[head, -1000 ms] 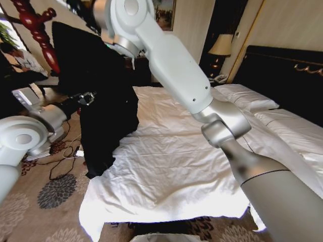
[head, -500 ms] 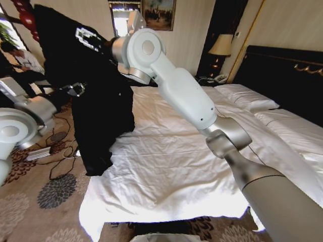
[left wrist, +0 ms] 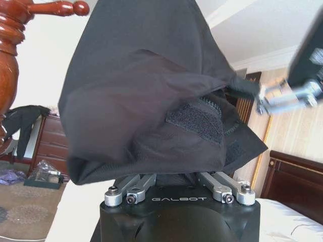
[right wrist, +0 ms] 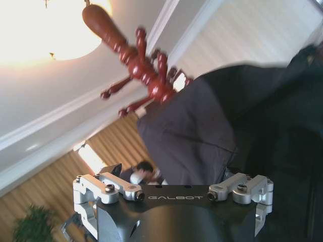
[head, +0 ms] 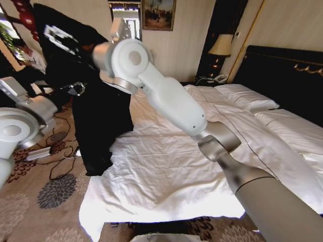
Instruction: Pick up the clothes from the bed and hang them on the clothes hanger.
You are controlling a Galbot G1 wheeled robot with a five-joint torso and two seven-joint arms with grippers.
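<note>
The clothes (head: 101, 111), a long black garment, hang off the left side of the bed (head: 171, 161) with its white duvet. My right gripper (head: 59, 38) is open beside their top up high, close to the red-brown clothes hanger (head: 28, 15). In the left wrist view this gripper (left wrist: 262, 96) is beside a corner of the cloth. My left gripper (head: 77, 89) is shut on the clothes at mid height, its fingers buried in the fabric (left wrist: 151, 101). The hanger's knobbed pegs (right wrist: 146, 70) stand just beyond the cloth (right wrist: 202, 131) in the right wrist view.
Cables and papers (head: 60, 151) lie on the patterned carpet at the left of the bed. A black headboard (head: 282, 65), white pillows (head: 247, 96) and a lamp (head: 221, 45) are at the far right. A person sits behind the hanger.
My right arm has swung leftward across the top of the clothes toward the hanger. The left gripper has stayed on the cloth at about the same place.
</note>
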